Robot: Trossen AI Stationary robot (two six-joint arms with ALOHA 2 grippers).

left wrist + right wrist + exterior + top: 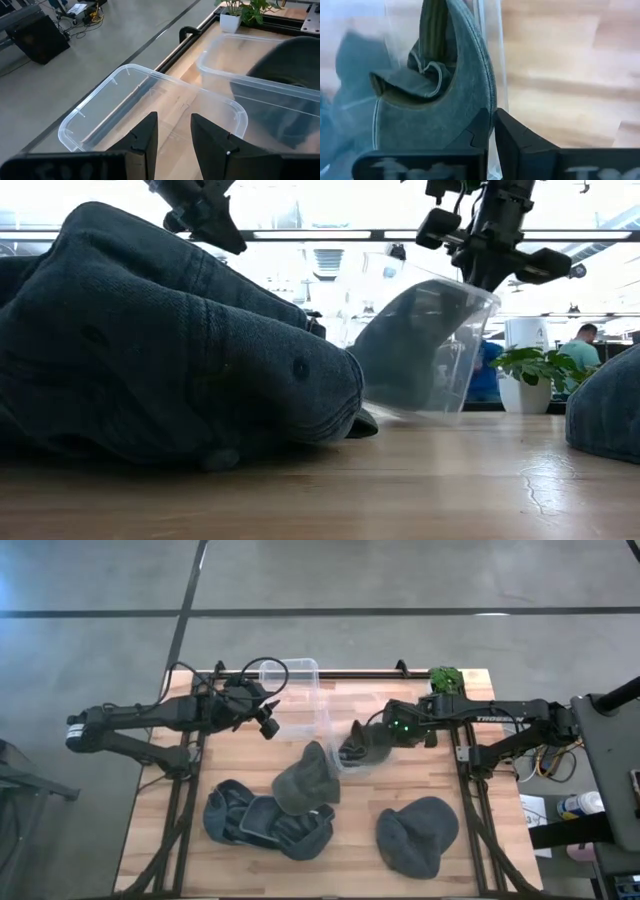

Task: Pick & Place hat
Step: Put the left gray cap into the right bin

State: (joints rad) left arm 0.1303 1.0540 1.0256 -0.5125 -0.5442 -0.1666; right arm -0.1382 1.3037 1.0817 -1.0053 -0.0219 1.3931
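High view: 2 dark arms over a wooden tabletop (420, 780), a clear plastic bin (300, 700) tipped on its side between them, 4 denim hats around it. Risk first: right hand (352, 752) pinched shut on the brim of 1 hat (368, 745) right at the bin's rim, with clear plastic seemingly caught beside the fingers in the right wrist view, so likely to drag or tip the bin on lifting, or to lose the brim from so narrow a grip. Held hat: at the bin's mouth, brim between the right fingertips, crown hanging toward the container. Left hand (268, 720): high above the table, fingers apart with nothing between them. Second hat (305, 783) leaning against the bin, another (418, 833) well apart nearer the front edge.
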